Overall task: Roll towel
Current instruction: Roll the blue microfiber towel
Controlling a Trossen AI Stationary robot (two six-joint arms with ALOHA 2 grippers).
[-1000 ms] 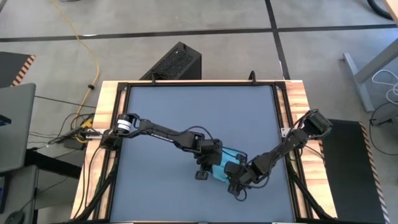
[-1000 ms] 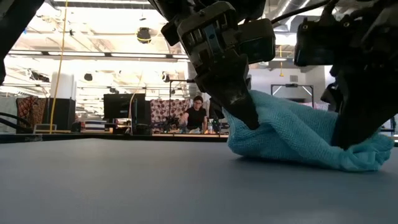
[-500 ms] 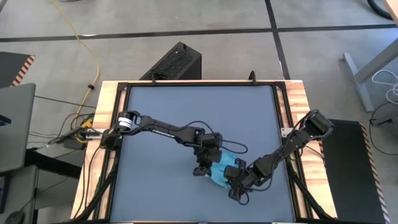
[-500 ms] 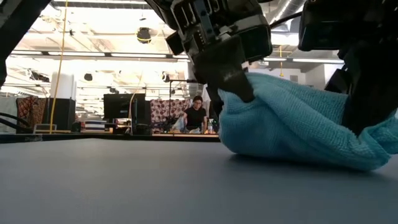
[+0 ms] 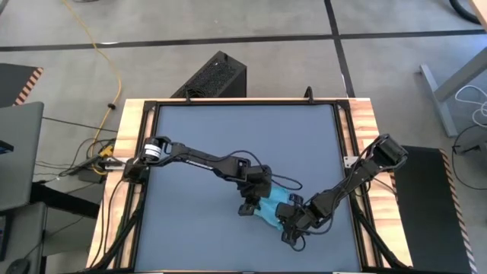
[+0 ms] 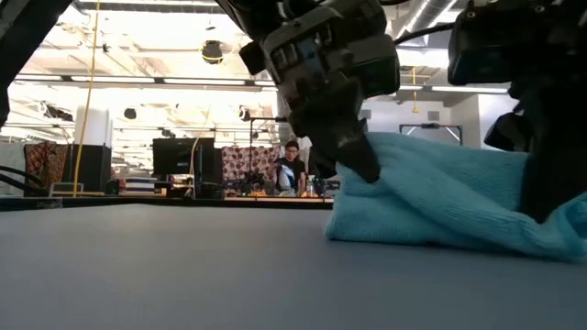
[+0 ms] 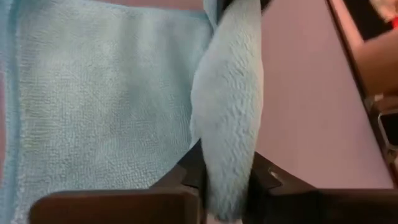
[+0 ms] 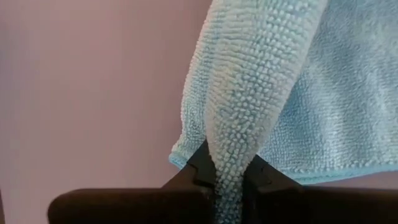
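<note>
The sky-blue towel (image 5: 276,204) lies bunched on the dark grey tabletop (image 5: 228,137), near the near right. Its underside (image 6: 431,240) rests on the table. My left gripper (image 5: 249,202) stands at the towel's left end, shut on it. My right gripper (image 5: 290,219) stands at its near right end, also shut on it. In the low view the left gripper (image 6: 359,163) slants down onto the towel's top. The right gripper (image 6: 543,188) comes down at the picture's right, its fingertips hidden by cloth. My left gripper pinches a raised fold of the towel (image 7: 227,124) between its two fingers, which slant down from the table's left. The fold stands up between the fingers, and the cloth beside it (image 7: 99,99) lies spread on the table. My right gripper pinches a raised fold of the towel (image 8: 242,112) between its two fingers, slanting down from the table's right and near side. The fold runs away from the fingers. The towel's hemmed edge (image 8: 323,171) lies on the table beside it.
Wooden rails (image 5: 129,152) run along the table's left and right sides. A black box (image 5: 214,76) stands on the floor past the far edge. The far and left parts of the tabletop are bare. A person (image 6: 292,170) sits in the room behind.
The bunched towel between the two grippers rose into a higher hump and has sunk again, so that its underside lies flatter on the table. Both arms have stayed nearly in place.
</note>
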